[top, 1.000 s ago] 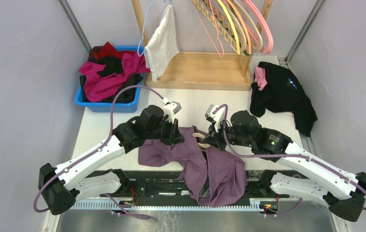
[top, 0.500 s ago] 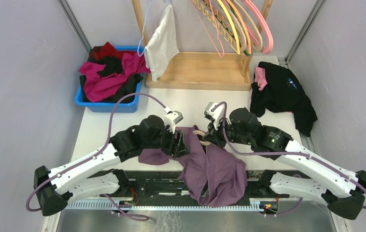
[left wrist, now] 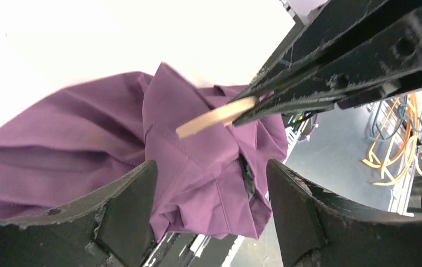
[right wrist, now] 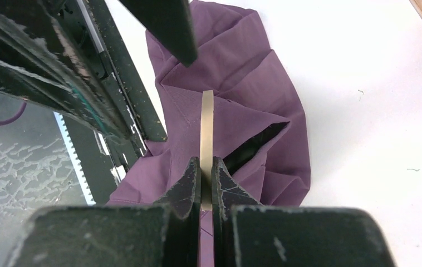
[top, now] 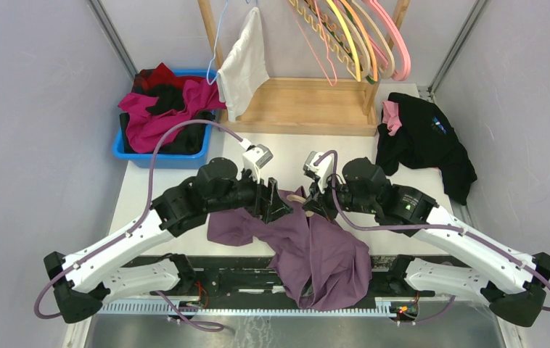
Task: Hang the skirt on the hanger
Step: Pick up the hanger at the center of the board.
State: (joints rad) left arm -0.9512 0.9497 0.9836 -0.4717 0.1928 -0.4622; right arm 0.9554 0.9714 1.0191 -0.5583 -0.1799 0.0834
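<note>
A purple skirt [top: 315, 250] lies crumpled on the table's near edge and hangs over it, also filling the left wrist view [left wrist: 197, 161] and the right wrist view [right wrist: 248, 83]. A pale wooden hanger [right wrist: 206, 128] sticks out of the fabric, and my right gripper [right wrist: 206, 167] is shut on it. The same hanger [left wrist: 214, 117] shows as a bare tip in the left wrist view. My left gripper [left wrist: 209, 183] hovers open just above the skirt, nothing between its fingers. From above, the left gripper [top: 281, 206] and the right gripper [top: 310, 206] face each other over the cloth.
A blue bin [top: 157, 156] of red, pink and black clothes stands at the back left. A wooden rack [top: 305, 105] with a white garment [top: 243, 65] and several coloured hangers [top: 359, 36] is at the back. A black garment pile [top: 424, 141] lies at the right.
My left gripper has opened, let go of the skirt and shifted right toward the hanger. The skirt has bunched a little. The right gripper keeps its hold on the hanger.
</note>
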